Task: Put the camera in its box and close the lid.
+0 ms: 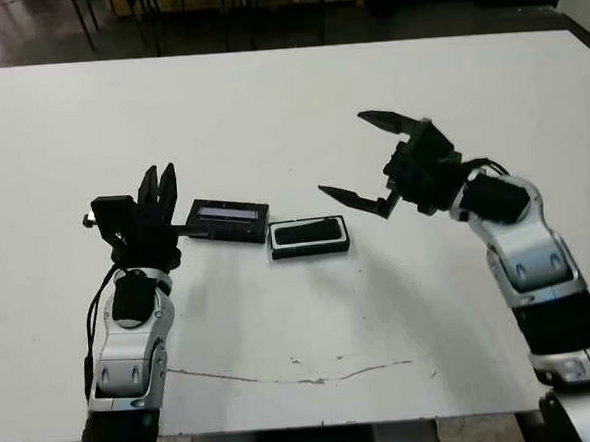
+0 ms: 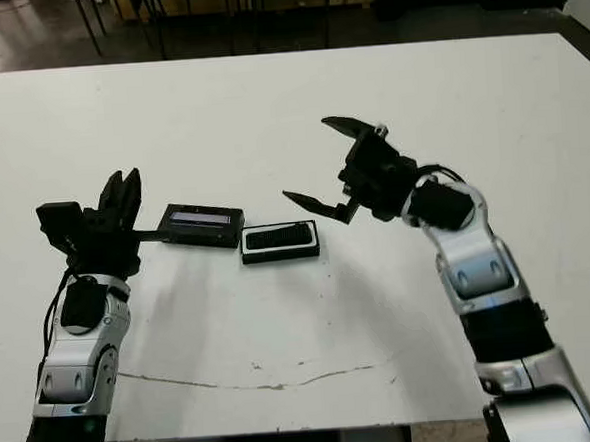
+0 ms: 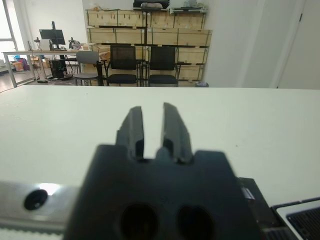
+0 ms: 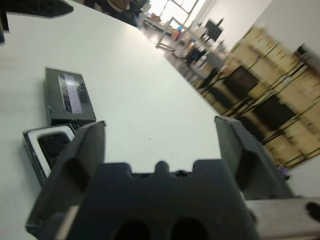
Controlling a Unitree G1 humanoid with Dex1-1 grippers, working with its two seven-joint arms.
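Note:
The box [image 1: 272, 240], a small black tray with a white lining, lies at the table's middle. The camera [image 1: 308, 232], a slim black bar, lies inside it. The lid [image 1: 230, 221], a flat black slab with a pale strip, lies flat on the table touching the box's left end. My right gripper [image 1: 341, 153] hovers open wide just right of the box and above it, with nothing between its fingers. My left gripper [image 1: 158, 184] stands left of the lid, fingers pointing forward and shut on nothing. The right wrist view shows the lid [image 4: 70, 96] and the box [image 4: 31, 137] beyond that gripper [image 4: 160, 122].
The white table [image 1: 268, 102] stretches wide behind and to both sides of the objects. A thin dark scratch [image 1: 285, 377] runs along its near part. Chairs and shelves [image 3: 145, 35] stand beyond the far edge.

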